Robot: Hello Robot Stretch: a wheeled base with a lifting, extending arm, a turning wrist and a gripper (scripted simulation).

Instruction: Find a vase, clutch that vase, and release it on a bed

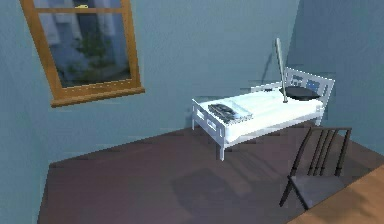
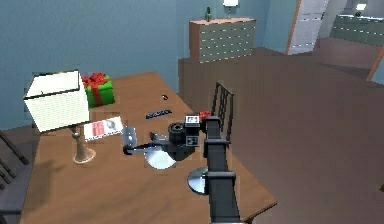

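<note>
Vase or not, I cannot tell: a pale grey blob [image 2: 158, 160] lies on the wooden table [image 2: 100, 192] at the gripper [image 2: 150, 146], and whether the gripper holds anything cannot be told. Beyond stand a white-shaded lamp [image 2: 55, 100] and a green gift box [image 2: 97, 90]. In the forward view, a dark chair [image 1: 320, 160] stands before the white-framed bed [image 1: 262, 110], with a window [image 1: 88, 45] farther off.

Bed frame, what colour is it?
The bed frame is white; forward view shows it best.
</note>
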